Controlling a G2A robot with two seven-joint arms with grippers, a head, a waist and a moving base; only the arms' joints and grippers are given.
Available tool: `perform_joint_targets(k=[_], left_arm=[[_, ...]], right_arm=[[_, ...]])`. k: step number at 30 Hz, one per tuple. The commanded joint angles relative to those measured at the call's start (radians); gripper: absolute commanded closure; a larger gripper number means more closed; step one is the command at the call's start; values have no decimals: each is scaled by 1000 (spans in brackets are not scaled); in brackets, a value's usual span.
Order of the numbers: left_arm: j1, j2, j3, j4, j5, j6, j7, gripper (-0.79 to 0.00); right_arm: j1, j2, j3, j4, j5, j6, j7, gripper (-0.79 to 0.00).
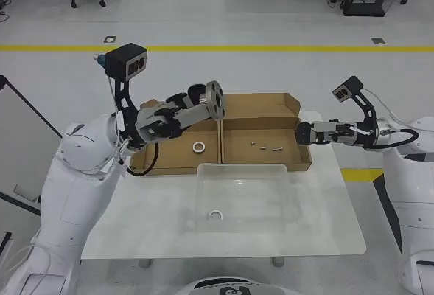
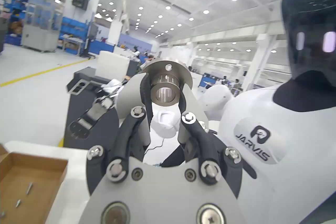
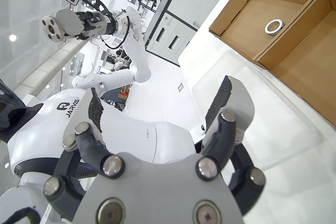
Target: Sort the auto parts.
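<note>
You're looking at a white table (image 1: 334, 221) on a pale factory floor, with a two-compartment cardboard box (image 1: 261, 97) lying open on it. The part in play, a flanged metal hub (image 2: 166, 83), is up in the air above that box, roughly over the far end of its divider in the top view. The left gripper (image 2: 163, 95) has it. Its two fingers are closed onto the hub's narrow collar, and the wide drilled flange sticks out past the fingertips.

Inside the box, the compartment under the left arm holds a single metal ring (image 1: 198, 147) lying flat. The other compartment holds a few small pins (image 1: 267, 146). A clear plastic bin (image 1: 242, 171) sits just beside the box's near wall, and you can see a second ring (image 1: 215, 215) lying in it.

The right gripper (image 3: 160, 93) hangs at the pins-compartment end of the box, by its outer wall. Its fingers are spread wide, with nothing between them.
</note>
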Motion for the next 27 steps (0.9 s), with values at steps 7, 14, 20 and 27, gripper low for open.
perform_joint_targets(k=[7, 14, 20, 27], left_arm=[[26, 24, -61, -13, 293, 181, -87, 0], [32, 43, -88, 8, 493, 274, -170, 0], [37, 54, -84, 25, 593, 317, -223, 0], [29, 64, -61, 33, 720, 366, -274, 0]], right_arm=[[0, 0, 0, 0, 0, 0, 0, -785], [0, 0, 0, 0, 0, 0, 0, -785], [0, 0, 0, 0, 0, 0, 0, -785], [0, 0, 0, 0, 0, 0, 0, -785]])
